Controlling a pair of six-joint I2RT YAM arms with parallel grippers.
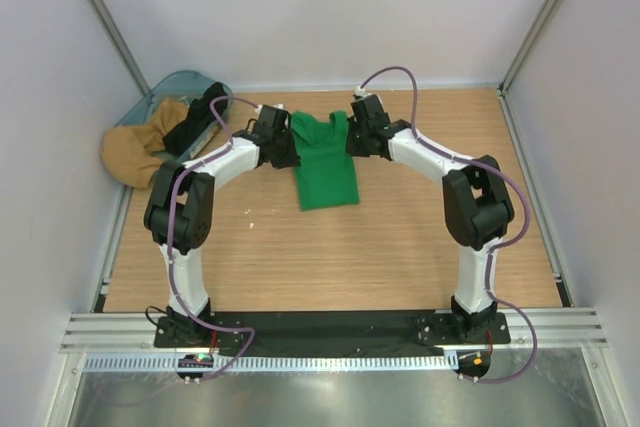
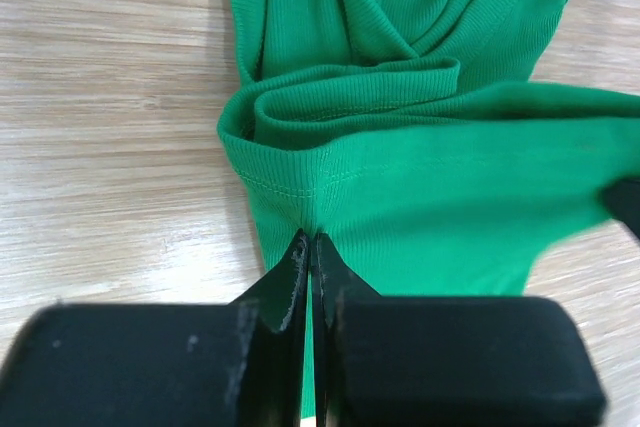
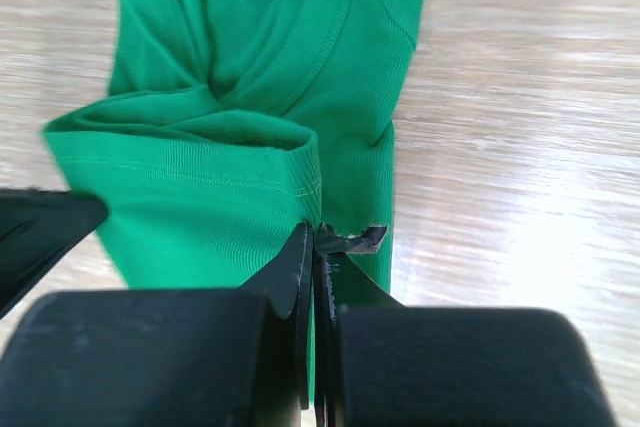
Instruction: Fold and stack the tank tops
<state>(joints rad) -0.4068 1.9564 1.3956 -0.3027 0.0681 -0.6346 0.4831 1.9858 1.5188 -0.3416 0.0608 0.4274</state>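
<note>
The bright green tank top [image 1: 326, 175] lies in the far middle of the wooden table, its far end folded over and bunched. My left gripper [image 1: 284, 143] is at its left far corner and my right gripper [image 1: 352, 137] at its right far corner. In the left wrist view the left gripper [image 2: 308, 238] is shut on the stitched hem of the green tank top [image 2: 430, 197]. The right wrist view shows the right gripper [image 3: 315, 232] shut on the hem of the same top [image 3: 200, 197]. A black garment [image 1: 196, 123], apparently the black tank top, lies at the far left.
A blue basket [image 1: 182, 81] sits in the far left corner with a tan cloth [image 1: 135, 153] spilling out of it beside the black garment. White walls enclose the table [image 1: 400, 247] on three sides. A small white speck [image 1: 251, 225] lies on the wood.
</note>
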